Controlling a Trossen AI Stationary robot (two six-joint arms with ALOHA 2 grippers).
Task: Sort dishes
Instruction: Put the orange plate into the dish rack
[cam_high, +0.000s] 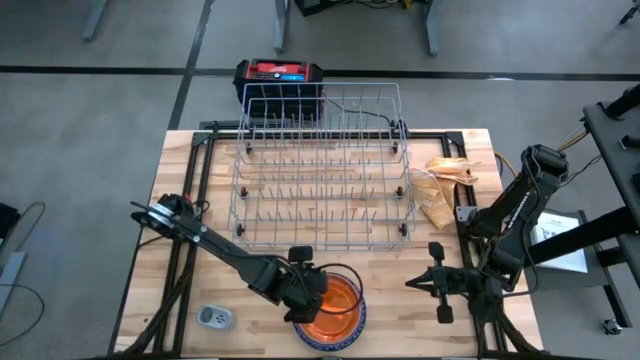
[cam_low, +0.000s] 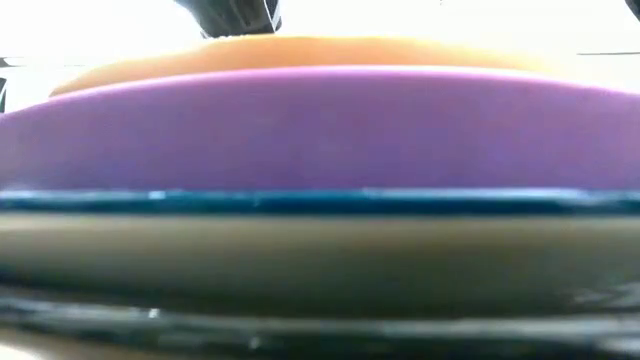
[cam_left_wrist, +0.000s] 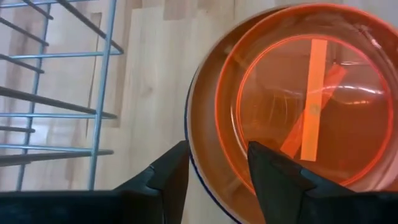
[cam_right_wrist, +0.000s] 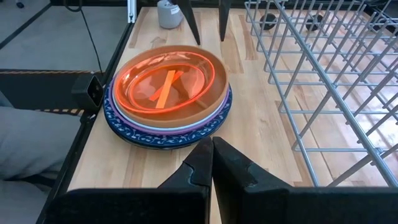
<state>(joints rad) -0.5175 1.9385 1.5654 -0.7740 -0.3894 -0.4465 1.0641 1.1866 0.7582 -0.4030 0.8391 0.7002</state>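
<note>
The dishes stand in one stack (cam_high: 335, 305) at the table's near edge. A translucent orange dish (cam_right_wrist: 165, 84) lies on top, in a brown plate (cam_left_wrist: 202, 106). Below come white, purple (cam_low: 320, 130) and blue speckled (cam_right_wrist: 124, 127) plates. My left gripper (cam_left_wrist: 217, 177) is open at the stack's left rim (cam_high: 305, 295). One finger (cam_left_wrist: 177, 171) stands outside the brown plate's rim and the other (cam_left_wrist: 270, 177) over the orange dish; I see neither touching. My right gripper (cam_right_wrist: 211, 146) is shut above bare table to the right of the stack (cam_high: 440, 285).
A wire rack (cam_high: 320, 170) fills the middle of the table just beyond the stack. A small grey-white device (cam_high: 215, 318) lies left of the stack near the front edge. Crumpled tan paper (cam_high: 445, 190) sits right of the rack. A red-and-black box (cam_high: 280, 75) stands behind the table.
</note>
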